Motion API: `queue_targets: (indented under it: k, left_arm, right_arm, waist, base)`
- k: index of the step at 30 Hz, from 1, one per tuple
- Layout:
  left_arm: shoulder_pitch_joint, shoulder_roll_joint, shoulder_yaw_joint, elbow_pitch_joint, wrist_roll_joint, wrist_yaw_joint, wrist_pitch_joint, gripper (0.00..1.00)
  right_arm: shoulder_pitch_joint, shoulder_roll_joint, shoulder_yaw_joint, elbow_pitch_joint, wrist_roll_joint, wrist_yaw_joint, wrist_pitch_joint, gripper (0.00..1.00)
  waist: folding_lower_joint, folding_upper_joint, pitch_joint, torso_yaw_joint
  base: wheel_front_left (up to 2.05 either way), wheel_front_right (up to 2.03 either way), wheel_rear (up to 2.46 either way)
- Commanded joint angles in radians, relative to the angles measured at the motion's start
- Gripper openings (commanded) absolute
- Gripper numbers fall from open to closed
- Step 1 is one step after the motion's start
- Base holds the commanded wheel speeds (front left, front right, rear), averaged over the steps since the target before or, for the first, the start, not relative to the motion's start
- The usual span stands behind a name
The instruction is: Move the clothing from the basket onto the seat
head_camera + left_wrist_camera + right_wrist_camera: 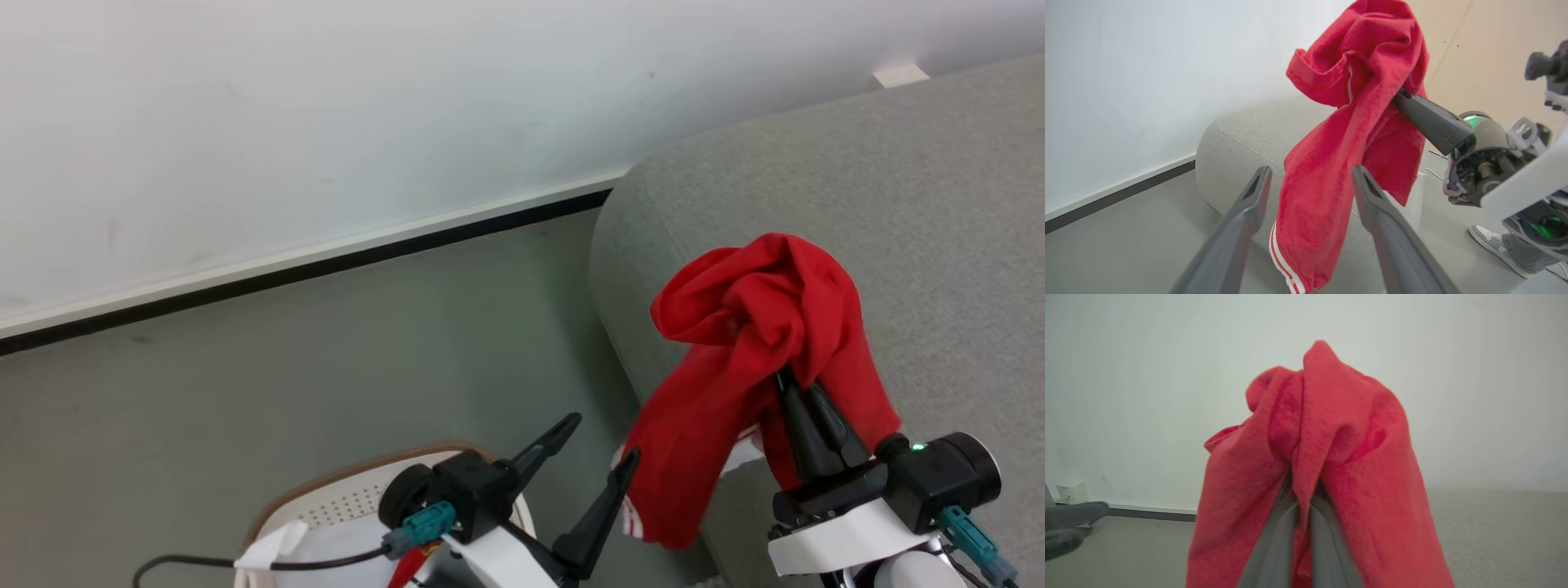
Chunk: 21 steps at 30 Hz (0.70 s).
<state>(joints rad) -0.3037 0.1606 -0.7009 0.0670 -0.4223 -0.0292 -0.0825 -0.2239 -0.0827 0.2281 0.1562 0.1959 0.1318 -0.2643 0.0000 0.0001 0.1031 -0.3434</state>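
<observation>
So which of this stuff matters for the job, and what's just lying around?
Job: soft red garment with white stripes, shut in right gripper; cream perforated plastic basket; light grey fabric sofa.
Lying about: person's grey shoe; black cable; white wall box.

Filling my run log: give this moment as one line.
right pincer: shut on red garment, hanging near sofa edge | left pincer: open

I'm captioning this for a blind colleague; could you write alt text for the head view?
The right gripper holds a bunched red garment over the edge of the grey sofa. The left gripper is open beside it, the cream basket at lower left.
</observation>
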Motion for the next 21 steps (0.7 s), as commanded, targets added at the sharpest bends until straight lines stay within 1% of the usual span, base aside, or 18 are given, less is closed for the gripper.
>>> queue_targets:
  k: [1,6,12,17,21]
  left_arm:
    - [-0.008,0.002,0.000,-0.004,0.018,-0.001,-0.006,1.00]
    - [-0.025,0.010,-0.008,-0.017,0.025,-0.003,0.001,1.00]
    - [-0.063,0.027,-0.011,-0.041,0.037,-0.011,0.017,1.00]
    - [-0.107,0.049,-0.011,-0.068,0.053,-0.021,0.034,1.00]
    - [-0.159,0.064,-0.008,-0.095,0.071,-0.032,0.051,1.00]
  right_arm:
    - [0.008,-0.001,-0.003,-0.012,0.002,-0.002,0.000,0.00]
    - [0.004,0.001,-0.019,-0.034,0.004,-0.002,0.000,0.00]
    - [-0.063,0.004,-0.063,-0.052,0.013,-0.002,0.000,0.00]
    - [-0.188,-0.021,-0.102,-0.036,0.010,-0.002,0.000,0.00]
    - [-0.322,-0.060,-0.161,-0.006,0.018,-0.002,0.000,0.00]
  waist:
    - [0.0000,-0.0001,0.013,-0.013]
    - [0.0000,-0.0001,0.054,-0.025]
    - [0.0000,-0.0001,0.139,-0.016]
    - [0.0000,-0.0001,0.224,-0.005]
    - [0.0000,-0.0001,0.306,0.010]
  base:
    - [0.00,0.00,0.00]
    - [0.00,0.00,0.00]
    - [0.00,0.00,0.00]
    - [0.00,0.00,0.00]
    - [0.00,0.00,0.00]
